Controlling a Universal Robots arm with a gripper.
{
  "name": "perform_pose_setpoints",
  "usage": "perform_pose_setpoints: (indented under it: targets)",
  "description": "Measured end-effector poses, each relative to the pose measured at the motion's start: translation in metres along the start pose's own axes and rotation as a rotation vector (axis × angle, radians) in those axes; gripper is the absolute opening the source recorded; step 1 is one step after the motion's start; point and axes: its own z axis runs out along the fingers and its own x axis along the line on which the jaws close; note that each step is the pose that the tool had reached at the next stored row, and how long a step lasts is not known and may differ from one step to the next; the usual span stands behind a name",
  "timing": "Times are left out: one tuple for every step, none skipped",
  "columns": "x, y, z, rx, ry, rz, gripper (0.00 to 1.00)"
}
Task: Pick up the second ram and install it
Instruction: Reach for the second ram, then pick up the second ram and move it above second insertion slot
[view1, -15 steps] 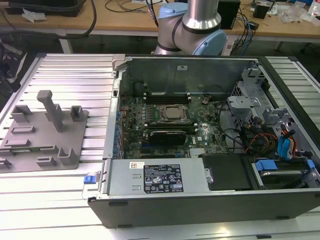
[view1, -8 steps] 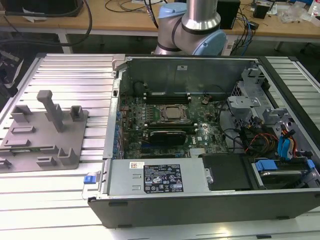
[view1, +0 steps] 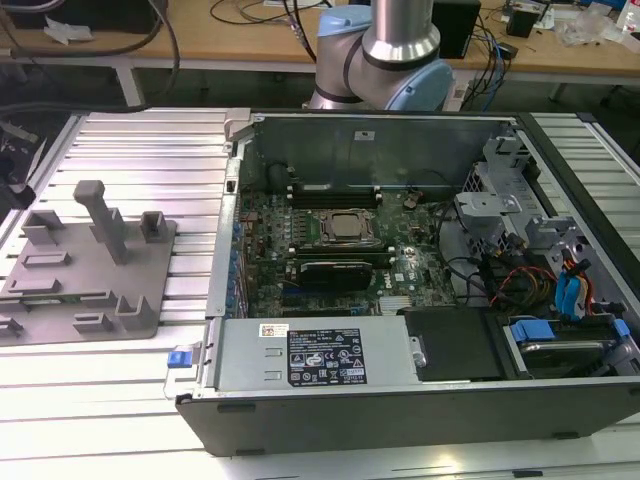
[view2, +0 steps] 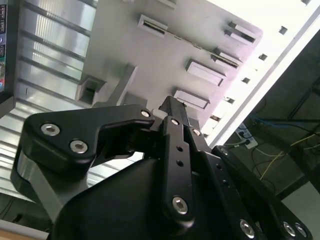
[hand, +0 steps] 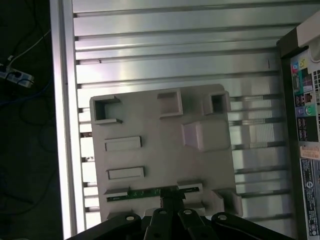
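Observation:
The second ram (hand: 142, 192) is a thin green stick lying in a slot of the grey tray (hand: 160, 150). In the first wrist view I look straight down on the tray from well above. My gripper (hand: 173, 201) hangs over the middle of the ram, its black fingertips pressed together and covering a short stretch of it. In the second wrist view the gripper (view2: 170, 106) is also shut, with nothing between the fingers, and the tray (view2: 125, 45) lies far beyond it. In the exterior view the tray (view1: 85, 270) sits to the left of the open computer case (view1: 400, 400).
The case's motherboard carries a silver processor (view1: 345, 228) with dark memory slots (view1: 335, 190) on either side. Upright pegs (view1: 100, 215) rise from the tray. The ribbed aluminium table (hand: 175, 50) surrounds the tray. The case's labelled wall (hand: 305, 130) stands close beside the tray.

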Motion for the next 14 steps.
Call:
perform_pose_setpoints:
  targets:
    - [0.0004, -0.0023, 0.0017, 0.0, 0.0, 0.0, 0.08]
    - [0.0008, -0.0046, 0.0026, 0.0, 0.0, 0.0, 0.08]
    - [0.0009, -0.0073, 0.0034, 0.0, 0.0, 0.0, 0.08]
    - [0.001, -0.009, 0.0039, 0.0, 0.0, 0.0, 0.08]
    - [0.0011, -0.0098, 0.0043, 0.0, -0.0001, 0.0, 0.08]
    - [0.0011, -0.0098, 0.0043, 0.0001, 0.0001, 0.0, 0.08]
    - [0.0011, -0.0099, 0.0044, 0.0001, 0.0001, 0.0, 0.08]
    - [0.0011, -0.0098, 0.0046, 0.0, 0.0, 0.0, 0.08]
    - [0.0011, -0.0099, 0.0047, 0.0, 0.0, 0.0, 0.08]
    - [0.0011, -0.0099, 0.0047, 0.0001, 0.0, 0.0, 0.08]
    - [0.0011, -0.0099, 0.0048, 0.0, 0.0, 0.0, 0.08]
    - [0.0011, -0.0099, 0.0049, 0.0001, 0.0, 0.0, 0.08]
    - [0.0011, -0.0099, 0.0049, 0.0, 0.0, 0.0, 0.08]
    - [0.0011, -0.0099, 0.005, 0.0001, 0.0, 0.0, 0.08]
